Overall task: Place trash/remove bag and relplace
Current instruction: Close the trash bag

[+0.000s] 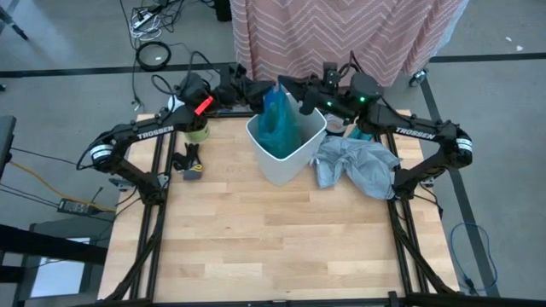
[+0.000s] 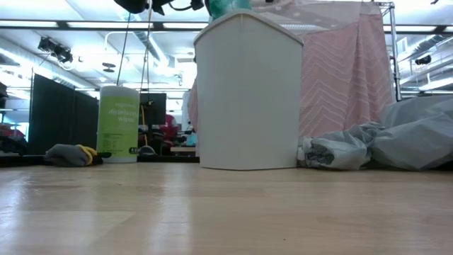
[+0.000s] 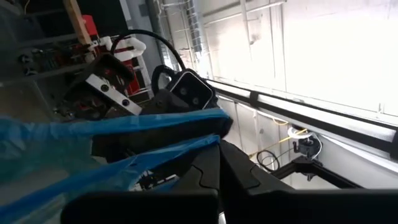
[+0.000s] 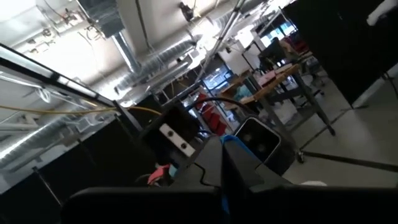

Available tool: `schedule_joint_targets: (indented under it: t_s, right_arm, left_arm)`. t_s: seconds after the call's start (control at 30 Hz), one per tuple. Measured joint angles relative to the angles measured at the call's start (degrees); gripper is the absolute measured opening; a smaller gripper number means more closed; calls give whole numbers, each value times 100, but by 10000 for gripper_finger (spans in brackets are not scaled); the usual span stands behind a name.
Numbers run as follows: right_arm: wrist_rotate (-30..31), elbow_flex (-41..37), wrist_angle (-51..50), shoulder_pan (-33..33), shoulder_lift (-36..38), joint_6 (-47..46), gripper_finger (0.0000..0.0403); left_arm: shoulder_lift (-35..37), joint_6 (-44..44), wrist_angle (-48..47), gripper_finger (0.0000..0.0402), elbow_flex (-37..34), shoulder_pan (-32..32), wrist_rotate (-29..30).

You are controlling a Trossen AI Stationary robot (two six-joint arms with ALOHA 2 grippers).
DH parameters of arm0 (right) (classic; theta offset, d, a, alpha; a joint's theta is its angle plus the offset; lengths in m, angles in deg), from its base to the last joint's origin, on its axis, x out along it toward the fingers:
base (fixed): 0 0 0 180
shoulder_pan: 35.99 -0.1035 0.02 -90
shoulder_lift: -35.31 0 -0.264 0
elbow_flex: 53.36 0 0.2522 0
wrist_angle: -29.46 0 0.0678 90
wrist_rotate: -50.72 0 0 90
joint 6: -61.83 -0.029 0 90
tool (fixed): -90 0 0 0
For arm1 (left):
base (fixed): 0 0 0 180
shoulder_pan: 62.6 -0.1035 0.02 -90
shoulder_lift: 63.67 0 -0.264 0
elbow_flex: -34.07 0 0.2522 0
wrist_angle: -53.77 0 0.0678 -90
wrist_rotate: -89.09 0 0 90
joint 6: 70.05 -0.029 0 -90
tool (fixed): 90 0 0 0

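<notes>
Step in hand: replacing or removing the liner; both arms hold the teal-green bag point(image 1: 278, 122) up above the white bin point(image 1: 294, 158), so this looks like the bag-handling part of the task, not the trash part.
Left gripper point(image 1: 256, 96): pinched tight on the bag's edge, just above the bin's far rim; in its wrist view the blue-green film point(image 3: 112, 146) stretches straight out from its closed fingers.
Right gripper point(image 1: 294, 92): also clamped down, facing the left one across the bag's top; a sliver of the film point(image 4: 229, 142) shows at its fingertips, so I judge it holds the same bag.
Bag: hangs below and between the two pincers, its lower part down inside the bin, its top raised clear of the rim.
Trash: not visible from any view; whether it is in the bag cannot be told.
Beside the right gripper: a pale grey plastic bag point(image 1: 358, 164) lies crumpled on the table point(image 1: 256, 247), touching the bin's side.
Near the left gripper: a green wipes canister point(image 2: 119, 124).
Next move calls for: either a straight lift by both pincers together until the bag clears the bin, or spreading them apart to open its mouth over the rim.
</notes>
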Motion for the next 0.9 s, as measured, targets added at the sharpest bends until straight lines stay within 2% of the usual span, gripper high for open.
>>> schedule_joint_targets:
  t_s: [0.9]
  right_arm:
    - [-447, 0, 680, 0, -4, -57, 0]
  left_arm:
    - [-9, -296, -540, 2, -4, 134, 276]
